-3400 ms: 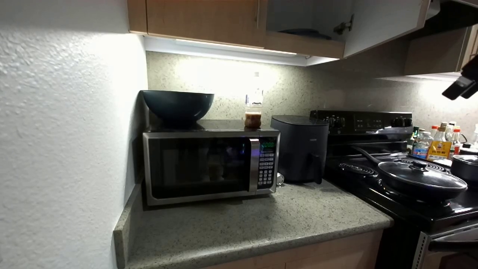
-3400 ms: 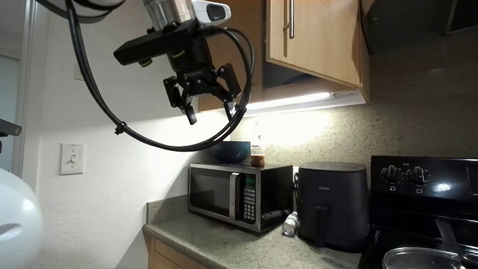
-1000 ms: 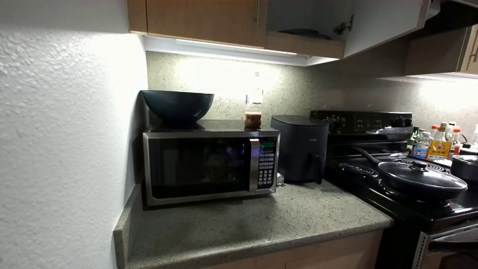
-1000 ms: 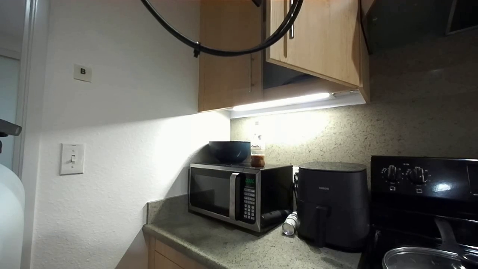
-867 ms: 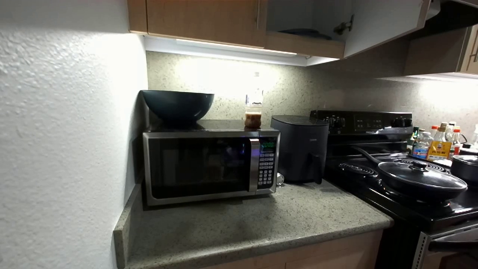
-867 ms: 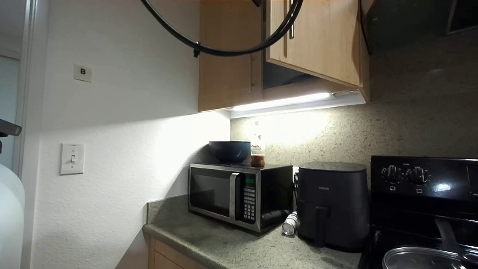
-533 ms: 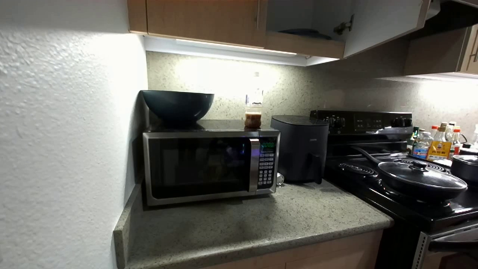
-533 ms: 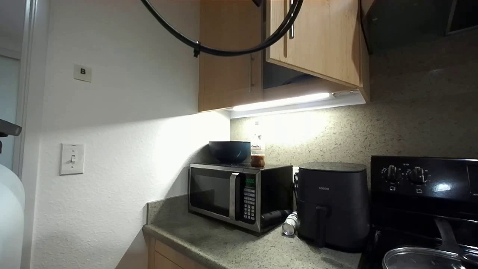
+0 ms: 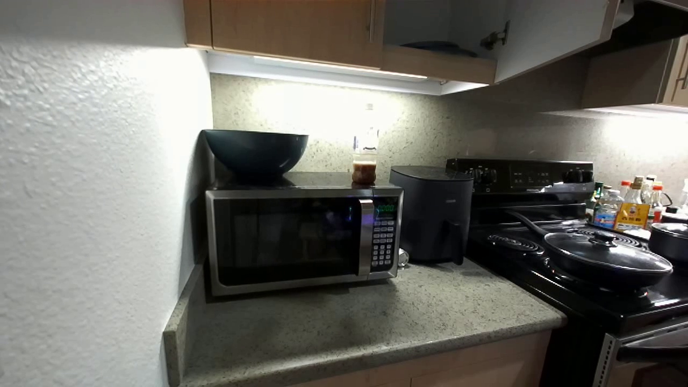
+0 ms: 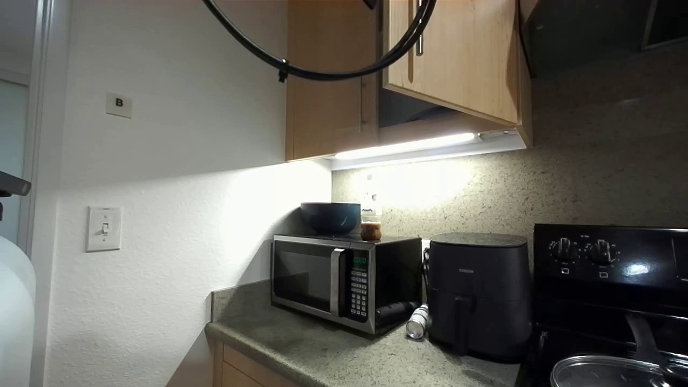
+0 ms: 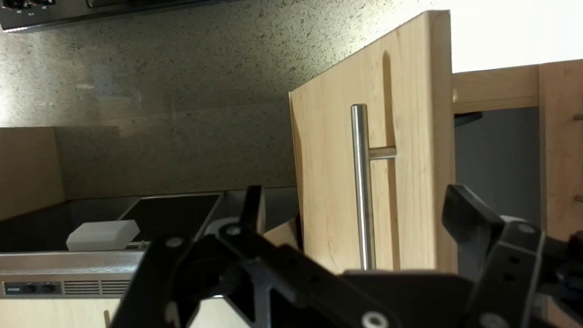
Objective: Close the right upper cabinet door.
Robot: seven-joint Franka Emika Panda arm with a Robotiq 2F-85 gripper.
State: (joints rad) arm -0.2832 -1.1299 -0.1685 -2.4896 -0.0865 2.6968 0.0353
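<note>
Kitchen corner. A white, rough-textured wall [image 10: 177,231] meets a speckled backsplash [image 10: 473,188]. 2 fittings are mounted on the wall: a light switch [image 10: 104,229] and, above it, a small plate [image 10: 119,105] lettered "B"; a pale door frame [image 10: 47,129] stands farther left. Beneath the light-brown upper cabinet [image 10: 329,118], a strip light [image 10: 408,146] floods the corner; a slanting shadow edge divides the wall into a brighter lower part and a dimmer upper part. The speckled countertop [image 9: 376,322], with a raised border [image 10: 239,298] along the wall, tops wooden lower cabinets [image 10: 247,365]. In an exterior view, a 2nd upper cabinet [image 9: 626,75] appears farther along, with another brightly lit stretch of backsplash below it.
</note>
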